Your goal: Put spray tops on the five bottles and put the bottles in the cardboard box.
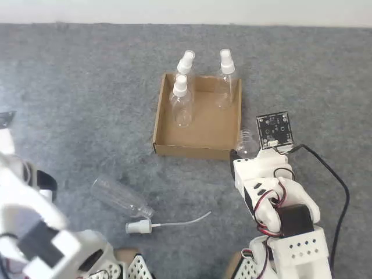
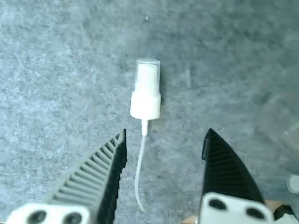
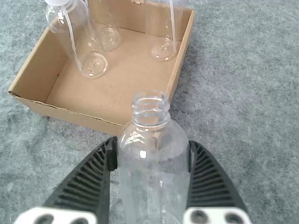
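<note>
The cardboard box sits on the grey-covered desk, and three capped bottles stand upright inside it, one toward the middle left and two along the far wall. The right gripper is just outside the box's near right corner. Its fingers are clamped on either side of an open bottle, which stands upright with its threaded neck bare and no top on it. In the high view this open bottle is just beside the box wall. Well to the left, an uncapped bottle lies on its side on the desk, neck pointing toward the near right. A spray top lies just beside that neck, with its thin dip tube trailing away to the right. The left gripper hangs over another spray top, farther left, with its fingers spread wide apart. They grasp nothing, and the tube runs along the desk between them.
</note>
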